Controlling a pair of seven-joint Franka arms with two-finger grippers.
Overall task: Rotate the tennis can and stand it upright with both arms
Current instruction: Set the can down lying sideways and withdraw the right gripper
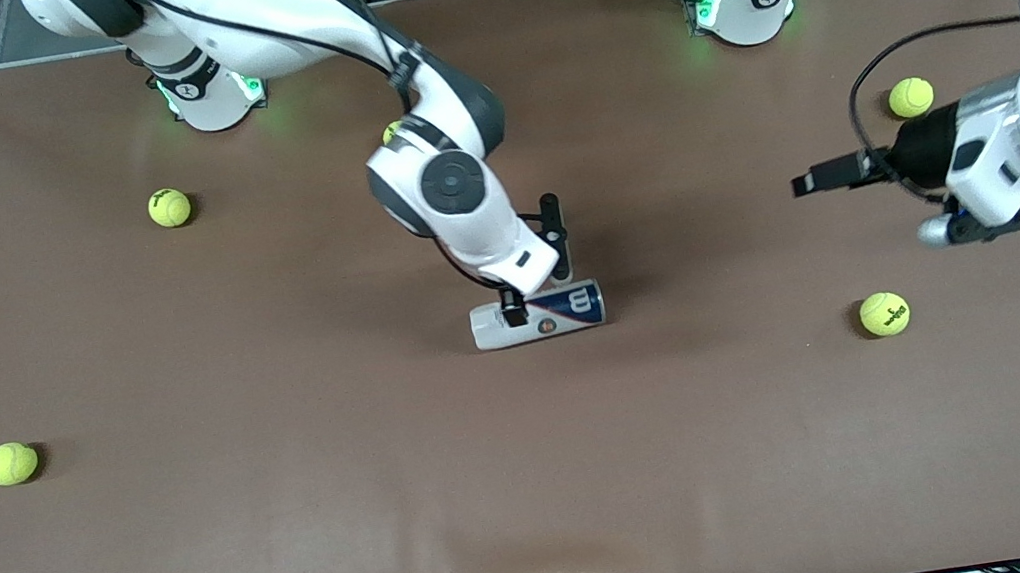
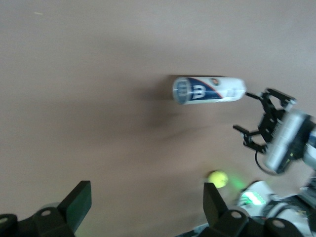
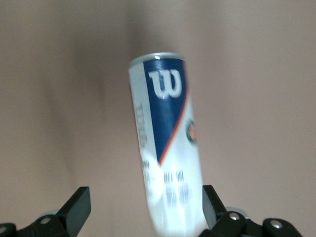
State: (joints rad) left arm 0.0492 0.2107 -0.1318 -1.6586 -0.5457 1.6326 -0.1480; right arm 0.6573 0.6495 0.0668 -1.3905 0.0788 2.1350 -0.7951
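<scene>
The tennis can point(image 1: 538, 316) lies on its side on the brown table point(image 1: 302, 520), near the middle, with its blue labelled end toward the left arm's end. My right gripper point(image 1: 514, 310) is right over the can's white end. In the right wrist view the gripper point(image 3: 143, 210) is open, and the can point(image 3: 168, 148) lies between the fingers, close to one finger point(image 3: 213, 205). My left gripper point(image 1: 967, 230) hangs open and empty over the table toward the left arm's end, far from the can. The left wrist view shows that gripper point(image 2: 145, 207), the can point(image 2: 209, 90) and the right arm's hand point(image 2: 269, 123).
Several yellow-green tennis balls lie scattered: two near the left gripper point(image 1: 884, 313) point(image 1: 910, 97), two toward the right arm's end point(image 1: 170, 207) point(image 1: 11, 463), and one partly hidden by the right arm point(image 1: 391, 131). One ball shows in the left wrist view point(image 2: 217, 178).
</scene>
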